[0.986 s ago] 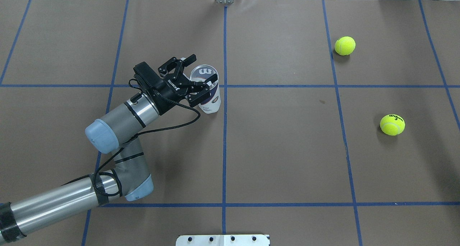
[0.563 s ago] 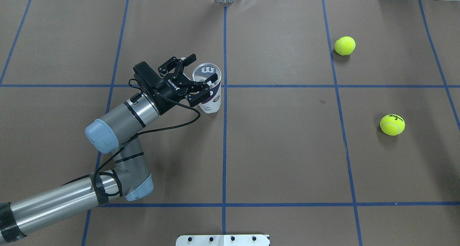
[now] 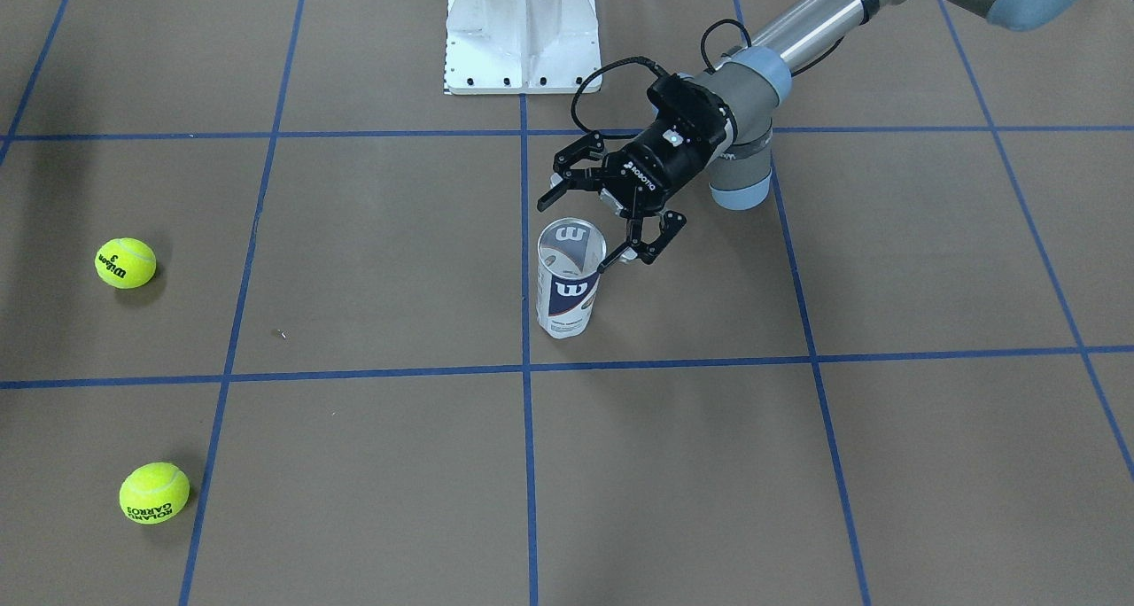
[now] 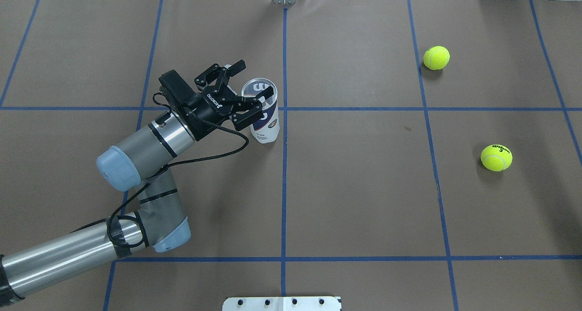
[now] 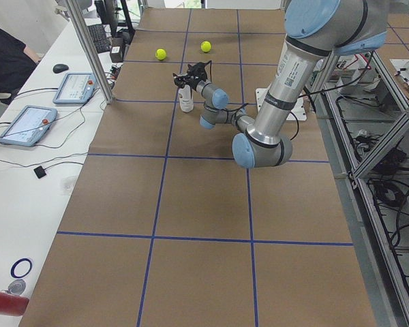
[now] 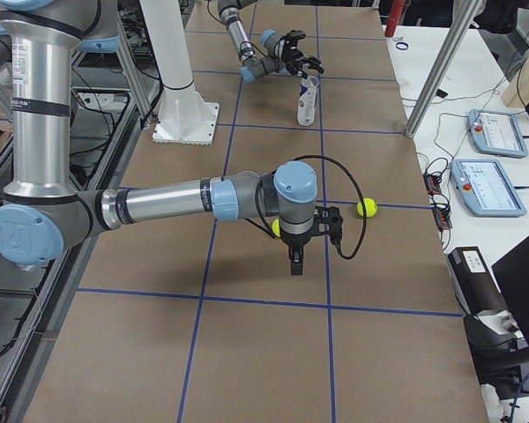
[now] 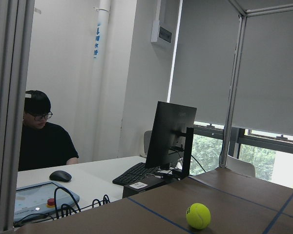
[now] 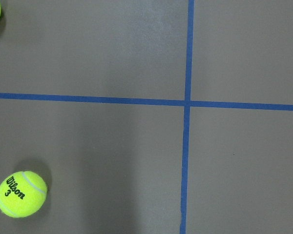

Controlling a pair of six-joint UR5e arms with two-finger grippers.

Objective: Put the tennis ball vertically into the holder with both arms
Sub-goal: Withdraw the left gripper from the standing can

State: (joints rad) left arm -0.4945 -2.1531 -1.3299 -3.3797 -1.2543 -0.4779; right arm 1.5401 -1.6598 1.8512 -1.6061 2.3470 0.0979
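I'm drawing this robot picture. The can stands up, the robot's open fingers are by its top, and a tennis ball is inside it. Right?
Not quite: the holder is empty. The overhead view looks into its open top and shows no ball; both tennis balls lie apart on the table. It does stand upright, with the left gripper and its open fingers by its top.

The spread left pincer (image 4: 253, 80) hangs at the holder (image 4: 268, 124)'s mouth, partly blocking entry from above.
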